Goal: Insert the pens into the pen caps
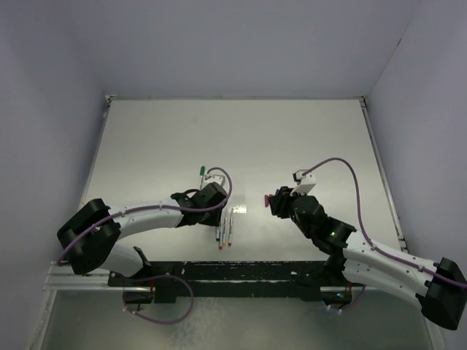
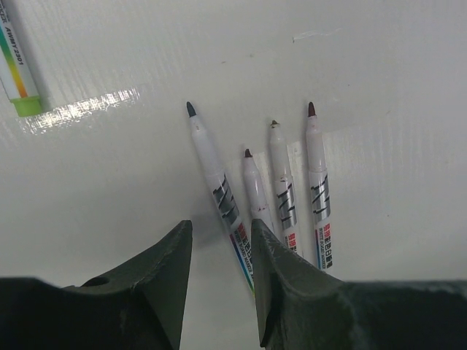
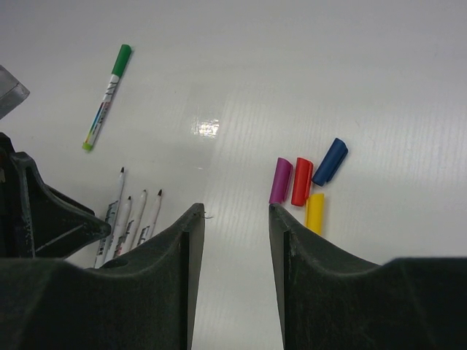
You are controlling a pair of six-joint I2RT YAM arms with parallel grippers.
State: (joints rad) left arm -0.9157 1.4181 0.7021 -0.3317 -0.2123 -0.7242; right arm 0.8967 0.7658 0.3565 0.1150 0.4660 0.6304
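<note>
Four uncapped white pens [image 2: 281, 182] lie side by side on the table, dark tips pointing away from my left gripper [image 2: 221, 227]. It is open and empty beside them, and the leftmost pen [image 2: 217, 179] runs into the gap between the jaws. In the top view the pens [image 1: 225, 230] lie just right of the left gripper [image 1: 217, 214]. Magenta [image 3: 280, 180], red [image 3: 301, 181], blue [image 3: 330, 161] and yellow [image 3: 314, 211] caps lie together at my right gripper [image 3: 235, 210], which is open and empty. The magenta cap [image 1: 264, 200] lies at the right gripper [image 1: 273, 201].
A pen with a green cap on it [image 3: 106, 96] lies apart, further back on the table [image 1: 241, 138]; it also shows in the top view [image 1: 201, 173] and in the left wrist view [image 2: 16, 69]. Walls enclose the table on three sides.
</note>
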